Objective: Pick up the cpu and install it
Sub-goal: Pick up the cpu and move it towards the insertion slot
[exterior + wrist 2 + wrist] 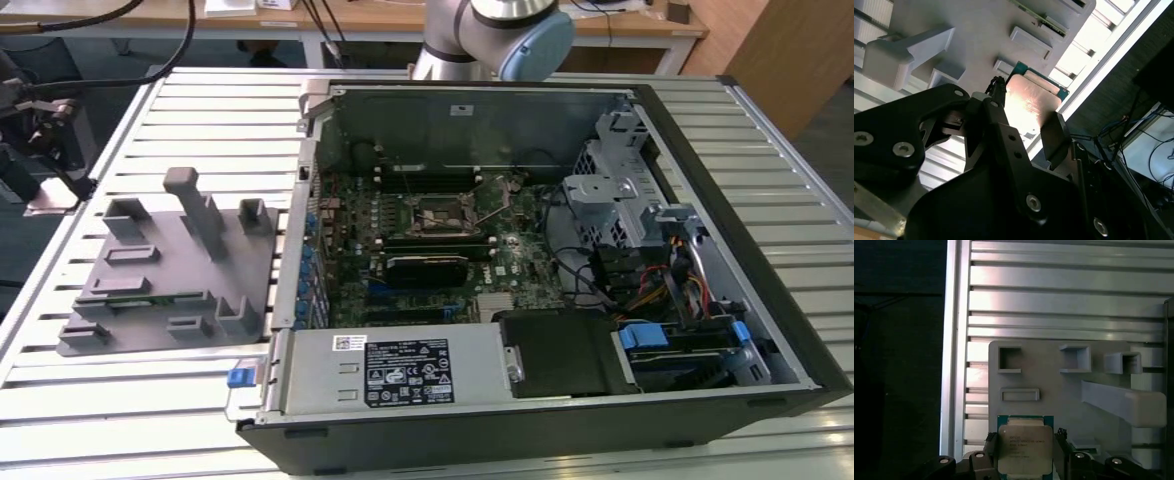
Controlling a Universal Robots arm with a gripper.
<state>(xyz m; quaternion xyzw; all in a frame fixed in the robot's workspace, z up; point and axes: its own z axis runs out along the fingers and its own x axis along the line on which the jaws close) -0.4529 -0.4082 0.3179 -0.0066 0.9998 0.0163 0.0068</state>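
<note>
The black two-finger gripper (1025,439) is clamped on the small square cpu (1025,450), silvery-topped with a green rim, held between its fingertips at the edge of the grey plastic fixture plate (1054,390)

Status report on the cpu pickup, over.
Gripper shut on the cpu, fingers on opposite edges. Cpu held over the grey fixture plate. Long grey post nearby, not touching.

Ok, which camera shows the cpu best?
The first wrist view: the cpu faces the camera squarely, top plate and green rim plain. The second wrist view shows it slanted, glaring, partly behind the gripper. In the exterior view it is too small to tell.
</note>
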